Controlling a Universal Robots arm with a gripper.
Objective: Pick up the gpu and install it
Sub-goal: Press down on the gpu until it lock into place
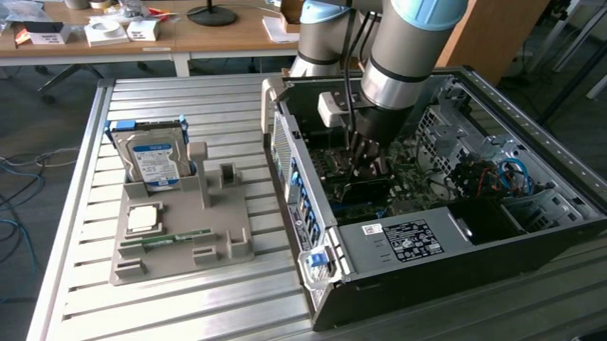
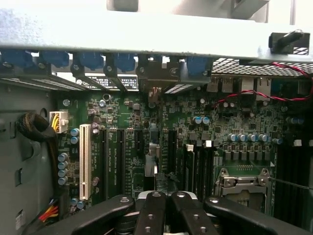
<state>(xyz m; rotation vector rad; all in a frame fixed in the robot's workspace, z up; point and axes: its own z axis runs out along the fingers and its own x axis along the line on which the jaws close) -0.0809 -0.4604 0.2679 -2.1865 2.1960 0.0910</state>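
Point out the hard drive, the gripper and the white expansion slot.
hard drive (image 1: 155,160), exterior view, on its blue label.
gripper (image 2: 164,203), wrist view, between its shut fingertips.
white expansion slot (image 2: 85,161), wrist view, mid-length of the slot.

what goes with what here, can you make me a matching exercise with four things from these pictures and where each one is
Things:
1. hard drive
2. gripper
3. memory stick
4. blue cables

Places:
a. lying flat on the grey holder, near its front edge
b. down inside the open computer case, over the green board
c. standing upright at the back of the grey holder
d. inside the case, toward the exterior view's right

Pairs: 1-c, 2-b, 3-a, 4-d
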